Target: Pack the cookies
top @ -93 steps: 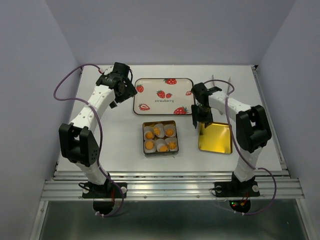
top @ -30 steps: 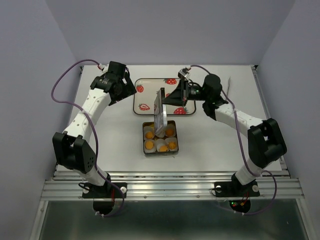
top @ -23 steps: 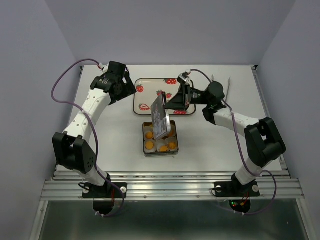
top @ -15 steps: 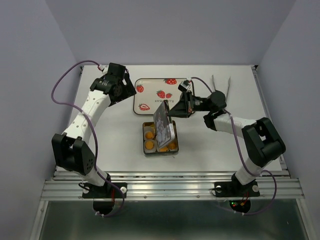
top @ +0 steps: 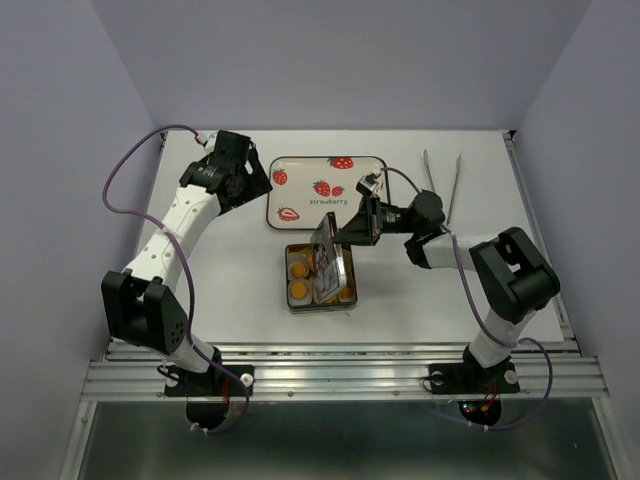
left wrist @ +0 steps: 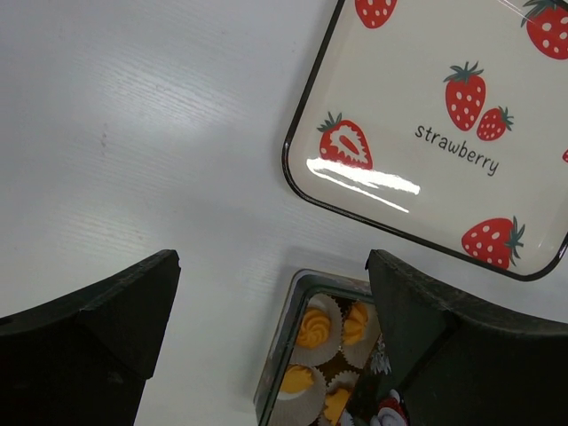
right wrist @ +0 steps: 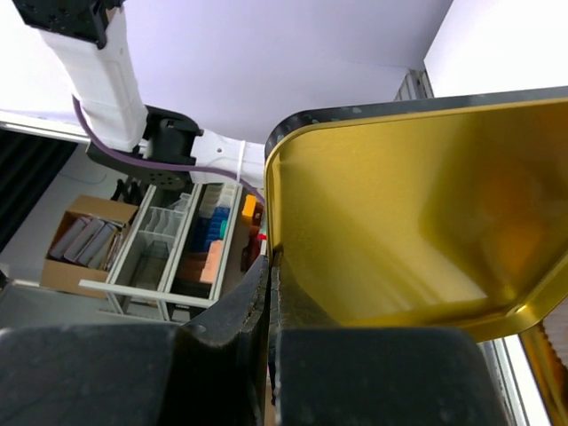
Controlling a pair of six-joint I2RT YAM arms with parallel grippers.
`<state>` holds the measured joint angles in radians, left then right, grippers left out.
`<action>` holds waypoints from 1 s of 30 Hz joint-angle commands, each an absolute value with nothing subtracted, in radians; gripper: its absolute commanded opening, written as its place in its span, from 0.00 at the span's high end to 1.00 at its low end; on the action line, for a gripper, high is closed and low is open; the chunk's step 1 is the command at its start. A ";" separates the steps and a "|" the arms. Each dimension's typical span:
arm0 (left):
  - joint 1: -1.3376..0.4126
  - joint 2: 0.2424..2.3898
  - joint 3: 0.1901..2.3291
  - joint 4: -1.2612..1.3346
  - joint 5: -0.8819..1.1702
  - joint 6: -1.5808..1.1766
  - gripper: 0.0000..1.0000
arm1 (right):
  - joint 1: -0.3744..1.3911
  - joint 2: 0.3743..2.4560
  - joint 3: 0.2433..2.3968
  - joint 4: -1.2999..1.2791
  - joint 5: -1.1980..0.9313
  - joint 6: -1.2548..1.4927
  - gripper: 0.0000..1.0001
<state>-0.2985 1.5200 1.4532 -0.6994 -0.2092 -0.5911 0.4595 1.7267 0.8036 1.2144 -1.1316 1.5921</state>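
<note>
The open tin (top: 318,308) sits mid-table with the cookies (top: 297,270) in white paper cups inside. My right gripper (top: 352,230) is shut on the edge of the tin's lid (top: 328,262), holding it tilted over the tin's right half and hiding the cookies there. In the right wrist view the lid's gold inner face (right wrist: 417,213) fills much of the right half, its rim pinched in the gripper (right wrist: 271,266). My left gripper (top: 240,182) hangs open above the table at the back left. Its wrist view shows the gripper (left wrist: 272,262) holding nothing, with the tin (left wrist: 282,355) and cookies (left wrist: 312,327) below.
A white strawberry-printed tray (top: 300,190) lies just behind the tin, also in the left wrist view (left wrist: 417,89). Metal tongs (top: 440,185) lie at the back right of the table.
My right gripper picked the lid off the table on the right, carried it over the tin, then tilted it toward the tin. The left arm has hardly moved.
</note>
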 commanded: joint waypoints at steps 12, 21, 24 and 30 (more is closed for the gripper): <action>-0.291 1.448 1.417 -0.641 -0.190 -0.566 0.01 | 0.442 1.832 0.669 1.575 -1.086 1.703 0.98; -0.293 1.454 1.422 -0.632 -0.181 -0.561 0.01 | 0.382 1.740 0.646 1.246 -1.129 1.473 0.91; -0.293 1.457 1.417 -0.632 -0.175 -0.564 0.01 | 0.370 1.733 0.672 1.244 -1.126 1.473 0.91; -0.293 1.463 1.425 -0.632 -0.173 -0.560 0.01 | 0.370 1.775 0.735 1.341 -1.144 1.554 0.80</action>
